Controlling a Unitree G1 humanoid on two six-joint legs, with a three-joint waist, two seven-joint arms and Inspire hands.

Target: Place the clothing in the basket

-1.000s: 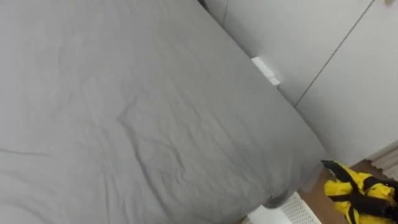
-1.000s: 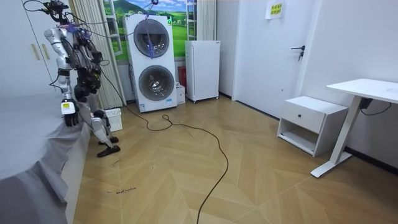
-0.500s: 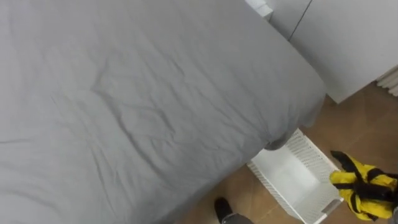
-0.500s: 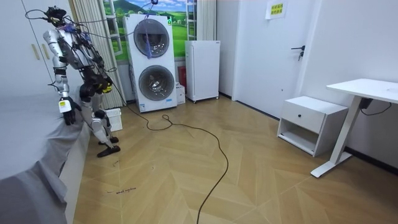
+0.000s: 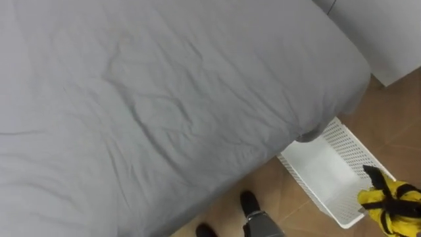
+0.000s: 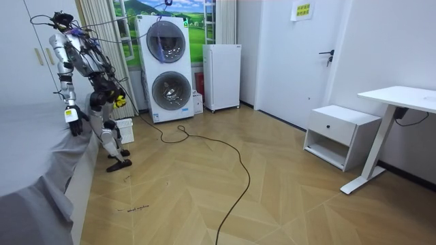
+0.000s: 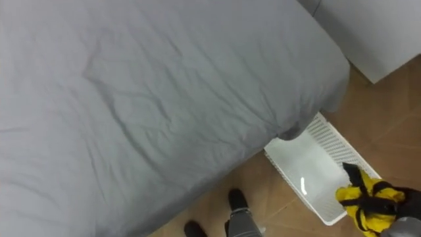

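A yellow garment (image 5: 402, 193) is bunched in my right hand (image 5: 388, 209), whose dark fingers are curled round it, at the lower right of the eye views. It hangs over the near right rim of a white slatted basket (image 5: 322, 172). The basket stands on the wooden floor, its far end tucked under the bed's corner. In the room view the garment (image 6: 120, 102) is at my waist, above the basket (image 6: 124, 129). My left hand (image 6: 76, 124) hangs by the bed's edge.
A bed with a wrinkled grey sheet (image 5: 164, 99) fills the left and middle of the eye views. A white wardrobe (image 5: 395, 33) stands behind the basket. I stand between the bed and a stacked washer and dryer (image 6: 167, 68).
The head camera has tilted down, bringing the basket and floor into view. My right hand with the yellow garment stays near my waist and now appears over the basket's rim.
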